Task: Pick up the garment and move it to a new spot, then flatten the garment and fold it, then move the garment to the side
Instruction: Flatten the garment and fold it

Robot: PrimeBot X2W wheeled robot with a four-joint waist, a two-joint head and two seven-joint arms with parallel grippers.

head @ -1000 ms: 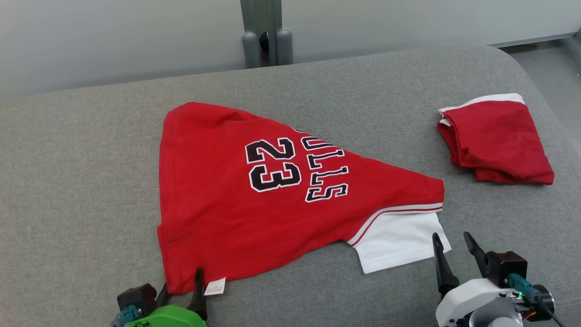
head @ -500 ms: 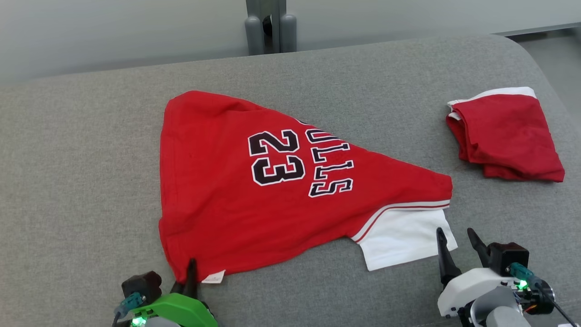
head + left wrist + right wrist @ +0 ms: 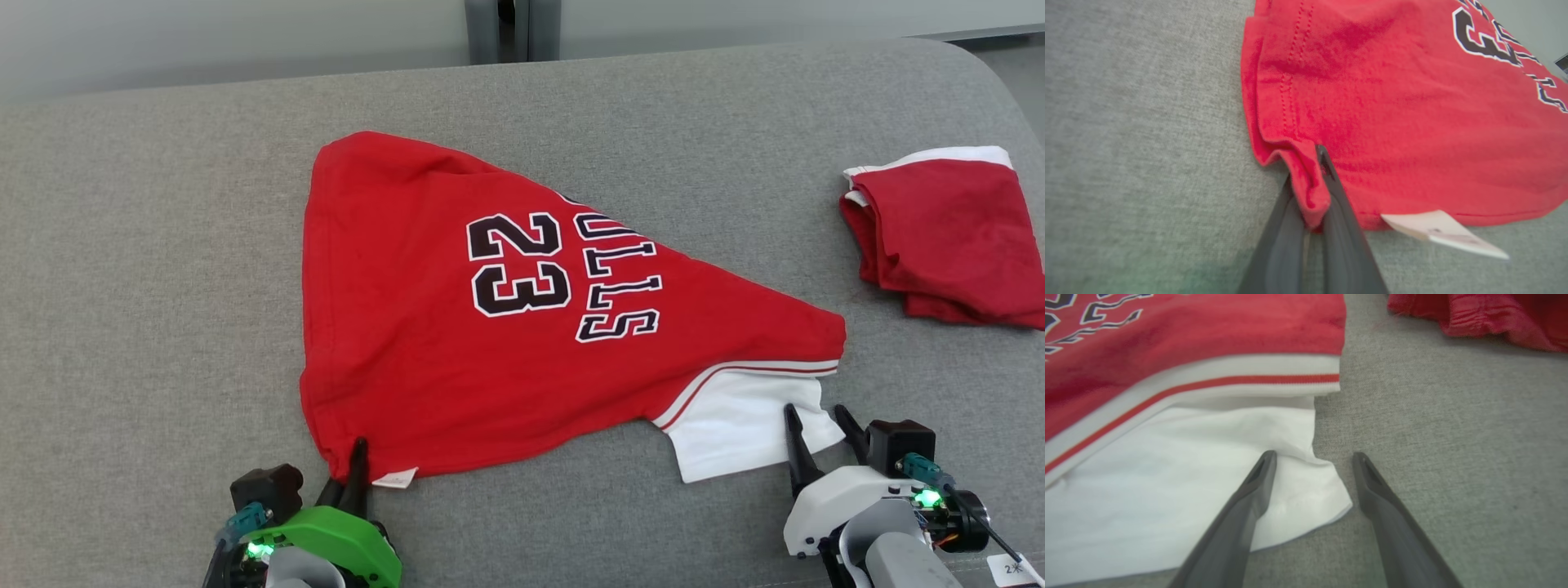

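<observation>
Left gripper [image 3: 351, 457] has snapped shut since a second ago, and the right gripper [image 3: 812, 412] has crept up to the white sleeve [image 3: 735, 425]; the head camera swung too.

One grey cushioned surface [image 3: 122, 286] carries it all. Two red garments are out there. The big one, the jersey [image 3: 424, 351] with 23 on it, lies spread at centre, tapering towards 4 o'clock. The second, a folded red garment [image 3: 955, 237], sits well apart at 2 o'clock. One white sleeve pokes from the jersey's 5 o'clock end.

Two grippers: the left, at 7 o'clock, is clamped on the jersey's red hem corner, cloth bunched between its fingers. The right, at 5 o'clock, has jaws apart, straddling the sleeve's corner, one finger over white cloth, one over grey. One small white label [image 3: 396, 478] hangs just beside the left grip.
</observation>
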